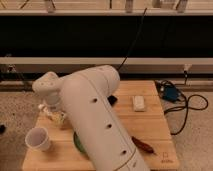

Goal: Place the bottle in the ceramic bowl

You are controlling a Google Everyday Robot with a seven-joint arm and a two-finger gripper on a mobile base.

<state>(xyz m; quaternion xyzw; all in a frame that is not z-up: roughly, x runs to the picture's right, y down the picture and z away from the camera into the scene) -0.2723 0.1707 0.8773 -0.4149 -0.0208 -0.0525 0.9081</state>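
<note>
Camera view, looking down on a wooden table (152,125) from behind the robot's arm (97,125). The white arm crosses the middle of the picture, running from the lower edge up to an elbow and then left to a rounded wrist (47,87).

Below the wrist, the gripper (52,111) hangs low over the table's left rear part. It is largely hidden by the wrist and by the thing beneath it, so whether it is apart, together or clamped cannot be told.

The bottle (61,119) shows only as a pale yellowish patch just beside the gripper, on or just above the tabletop. Contact between the two cannot be judged. The bottle is outside the bowl.

The bowl (76,141) is seen as a narrow green sliver at the arm's left edge, in front of the bottle. The rest of it is covered by the arm.

A white cup (38,138) stands upright near the table's front left corner, left of the bowl. A white block (138,103) lies on the right rear part, well apart from the gripper. A reddish-brown object (144,145) lies near the front right, beside the arm. A dark object (113,100) shows at the arm's upper edge.

Right of the table, black cables (192,107) and a blue item (171,93) lie on the speckled floor.
</note>
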